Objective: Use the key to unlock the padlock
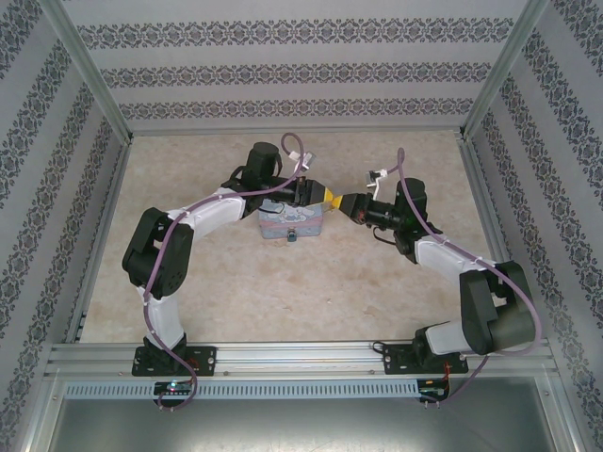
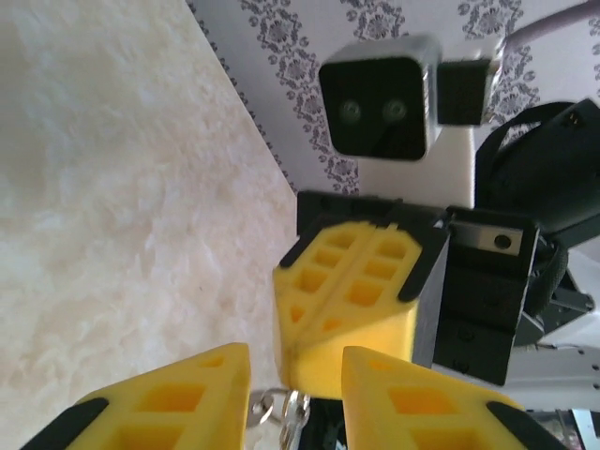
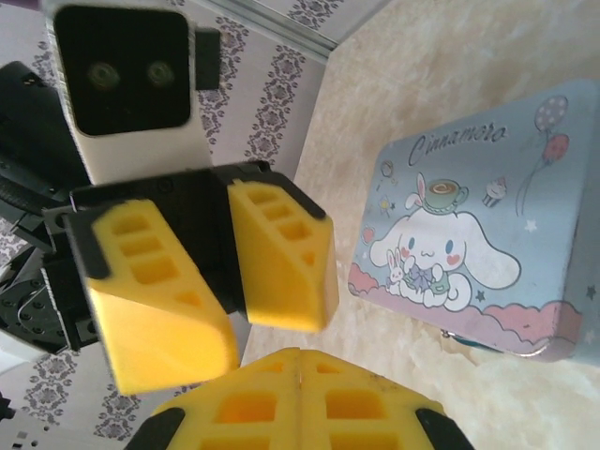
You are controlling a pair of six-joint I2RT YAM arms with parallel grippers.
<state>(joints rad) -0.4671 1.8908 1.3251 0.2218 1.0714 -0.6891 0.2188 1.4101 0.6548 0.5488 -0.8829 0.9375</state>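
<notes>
My two grippers meet tip to tip above the table's middle. The left gripper (image 1: 325,196) is open, its yellow fingers (image 2: 202,398) spread either side of the right gripper's tip. The right gripper (image 3: 300,356) is shut, its pads pressed together. A silvery ring with the thin key (image 2: 293,414) hangs from that shut tip, between the left fingers. The tiny blue padlock (image 1: 291,239) sits at the near side of the light-blue cartoon tin (image 3: 469,234), below and left of the grippers.
The tin (image 1: 287,221) lies on the beige table under the left wrist. Patterned walls and metal frame posts (image 1: 89,71) close in the table on three sides. Open tabletop (image 1: 301,311) lies in front of the tin, between the arms.
</notes>
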